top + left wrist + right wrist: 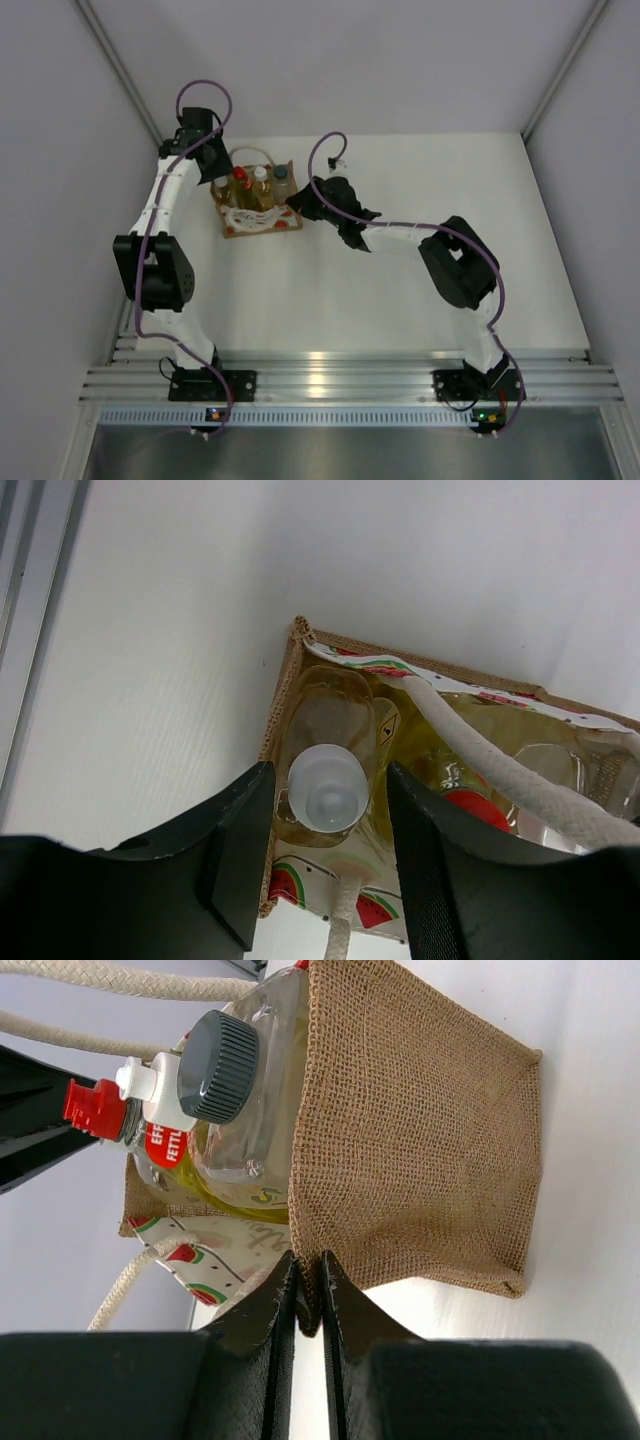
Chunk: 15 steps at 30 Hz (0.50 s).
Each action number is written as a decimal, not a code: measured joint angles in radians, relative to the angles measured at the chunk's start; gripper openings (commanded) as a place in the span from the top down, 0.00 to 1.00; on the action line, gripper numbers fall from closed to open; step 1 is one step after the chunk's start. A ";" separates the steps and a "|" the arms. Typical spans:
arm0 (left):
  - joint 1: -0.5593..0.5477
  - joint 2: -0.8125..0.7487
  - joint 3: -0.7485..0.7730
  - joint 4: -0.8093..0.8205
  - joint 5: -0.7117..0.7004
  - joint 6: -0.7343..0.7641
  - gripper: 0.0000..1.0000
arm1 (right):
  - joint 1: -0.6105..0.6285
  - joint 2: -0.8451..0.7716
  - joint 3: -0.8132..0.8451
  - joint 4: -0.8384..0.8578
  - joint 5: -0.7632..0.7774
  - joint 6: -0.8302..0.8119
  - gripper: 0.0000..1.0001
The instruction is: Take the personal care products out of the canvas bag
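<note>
The canvas bag (262, 222) stands at the back left of the table with bottles upright in it. My left gripper (222, 178) is open over the bag's left end. In the left wrist view (328, 810) its jaws straddle an amber bottle's white cap (328, 785) with gaps on both sides. The red cap (470, 810) shows beside it. My right gripper (303, 205) is shut on the bag's right rim; it also shows in the right wrist view (309, 1265). The clear bottle with dark cap (218, 1065) and the yellow-green bottle's red cap (95, 1108) stick out of the burlap (420, 1140).
White rope handles (500, 770) lie across the bag's opening. The table (400, 300) is white, with walls close at the back and both sides. An aluminium rail (330, 380) runs along the near edge.
</note>
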 measured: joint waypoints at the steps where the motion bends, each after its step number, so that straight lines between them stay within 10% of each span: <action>1: 0.000 0.004 0.000 -0.003 -0.008 0.003 0.47 | 0.000 0.000 0.000 0.000 0.000 0.000 1.00; 15: -0.006 0.043 0.055 -0.059 0.002 0.033 0.51 | 0.000 0.000 0.000 0.001 -0.002 -0.005 1.00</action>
